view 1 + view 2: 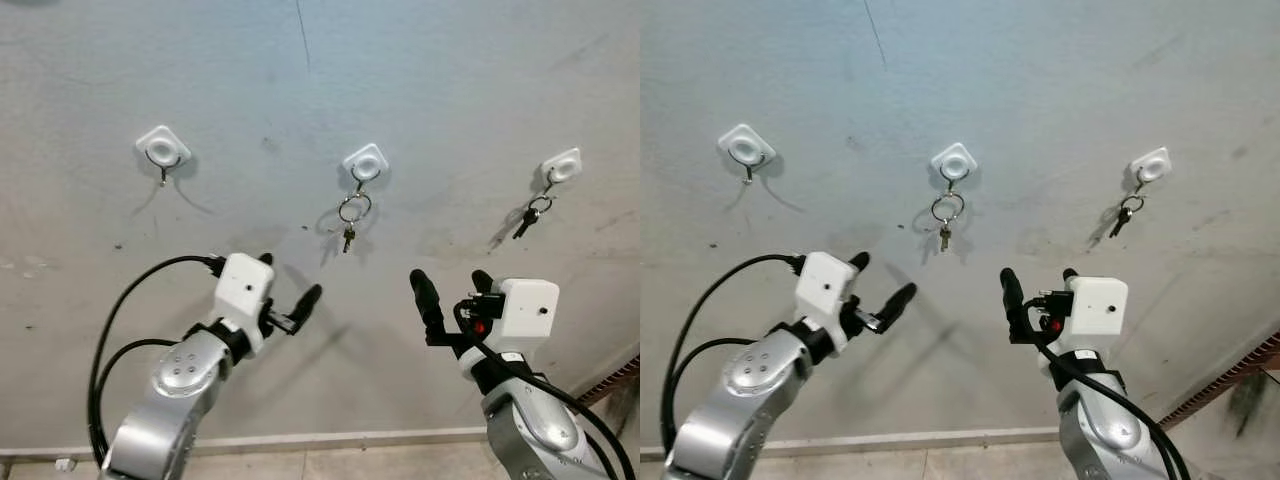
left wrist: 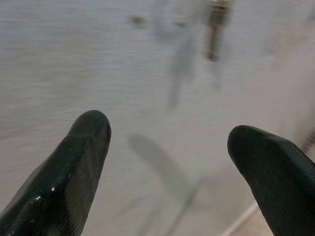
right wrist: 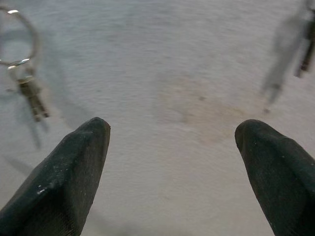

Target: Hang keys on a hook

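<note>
1. Wall of pale grey plaster (image 1: pixel 450 80) carries three white square hook mounts in a row: the left white hook (image 1: pixel 162 147) hangs bare, the middle white hook (image 1: pixel 365 162) holds a silver key ring with a small brass key (image 1: pixel 352 212), and the right white hook (image 1: pixel 561 167) holds a small dark key on a ring (image 1: pixel 530 215).
2. Left gripper (image 1: pixel 288 295) is raised below and to the left of the brass key, its black fingers (image 2: pixel 74 167) spread apart and holding nothing; the key hangs above them, well apart.
3. Right gripper (image 1: pixel 452 285) is raised below the wall space between the middle and right hooks, its black fingertips (image 3: pixel 69 172) also spread wide and empty.
4. From the right wrist, the ring and brass key sit off beyond one fingertip and the dark key beyond the other; neither touches.
5. White skirting strip (image 1: pixel 350 438) runs along the wall's foot.
</note>
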`<state>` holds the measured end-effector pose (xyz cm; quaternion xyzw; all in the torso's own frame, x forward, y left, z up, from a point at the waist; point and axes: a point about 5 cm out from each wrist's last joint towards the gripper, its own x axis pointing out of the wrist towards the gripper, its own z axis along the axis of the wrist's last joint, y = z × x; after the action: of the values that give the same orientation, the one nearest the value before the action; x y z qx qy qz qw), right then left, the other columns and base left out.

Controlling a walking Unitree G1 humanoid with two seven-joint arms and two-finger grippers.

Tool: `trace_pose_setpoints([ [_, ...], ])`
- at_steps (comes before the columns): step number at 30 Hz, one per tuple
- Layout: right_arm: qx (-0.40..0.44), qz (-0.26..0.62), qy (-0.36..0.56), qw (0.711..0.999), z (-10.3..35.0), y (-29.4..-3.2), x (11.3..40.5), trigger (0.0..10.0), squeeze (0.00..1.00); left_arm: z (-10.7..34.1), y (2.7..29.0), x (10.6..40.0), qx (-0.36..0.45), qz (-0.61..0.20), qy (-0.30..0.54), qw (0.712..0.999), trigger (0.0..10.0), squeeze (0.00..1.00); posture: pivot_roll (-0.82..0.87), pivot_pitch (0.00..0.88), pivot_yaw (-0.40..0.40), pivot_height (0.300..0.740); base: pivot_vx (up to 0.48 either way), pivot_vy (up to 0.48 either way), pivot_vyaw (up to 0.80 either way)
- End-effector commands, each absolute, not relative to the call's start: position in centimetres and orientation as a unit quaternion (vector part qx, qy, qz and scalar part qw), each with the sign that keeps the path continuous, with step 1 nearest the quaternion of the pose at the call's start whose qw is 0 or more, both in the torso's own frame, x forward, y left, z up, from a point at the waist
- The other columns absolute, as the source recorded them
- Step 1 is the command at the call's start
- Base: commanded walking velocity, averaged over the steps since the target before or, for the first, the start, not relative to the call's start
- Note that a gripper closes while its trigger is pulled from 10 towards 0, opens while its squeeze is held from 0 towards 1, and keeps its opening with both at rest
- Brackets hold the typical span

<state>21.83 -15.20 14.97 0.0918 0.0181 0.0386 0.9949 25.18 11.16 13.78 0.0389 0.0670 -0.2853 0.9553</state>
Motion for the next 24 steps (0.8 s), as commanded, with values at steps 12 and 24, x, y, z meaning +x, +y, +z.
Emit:
trace_pose_setpoints([
  [12,0.129,-0.017,0.020,0.991,13.2,-15.5,21.9,10.0,0.00,14.0,11.0,25.2,0.065,-0.365,0.086,0.925,10.0,0.00,0.15,0.000,0.034,0.740,0.000,0.000,0.00],
  [24,0.134,-0.028,0.010,0.991,13.1,-15.4,22.1,10.0,0.00,13.7,10.3,25.3,0.074,-0.376,0.089,0.919,10.0,0.00,0.14,0.000,0.028,0.740,0.000,0.000,0.00],
])
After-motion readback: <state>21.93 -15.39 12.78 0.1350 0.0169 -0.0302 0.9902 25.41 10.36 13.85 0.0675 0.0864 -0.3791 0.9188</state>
